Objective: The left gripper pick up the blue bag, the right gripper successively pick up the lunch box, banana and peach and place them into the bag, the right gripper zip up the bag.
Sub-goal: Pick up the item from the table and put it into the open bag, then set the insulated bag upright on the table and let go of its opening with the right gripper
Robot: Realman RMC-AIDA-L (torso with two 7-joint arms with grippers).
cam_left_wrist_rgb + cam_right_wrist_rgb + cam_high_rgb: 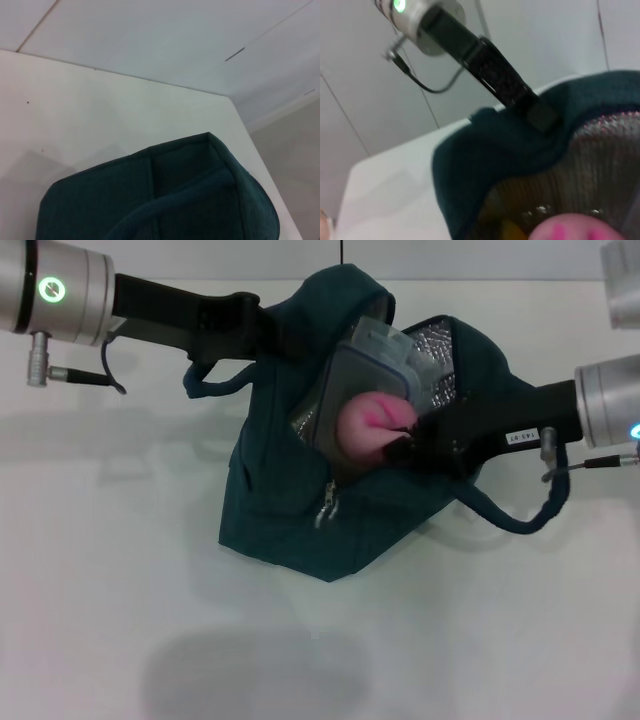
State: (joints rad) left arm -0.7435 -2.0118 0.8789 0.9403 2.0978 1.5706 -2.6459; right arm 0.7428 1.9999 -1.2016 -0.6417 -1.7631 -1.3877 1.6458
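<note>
The blue bag hangs open on the white table, its rim clenched by the left gripper. Inside, just beyond the right gripper, stands the lunch box; that claw grasps the peach in the bag's mouth.

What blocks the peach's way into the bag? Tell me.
Nothing visible. The right gripper holds the peach in the blue bag's open mouth, above the lunch box; the left gripper holds the bag's rim.
</note>
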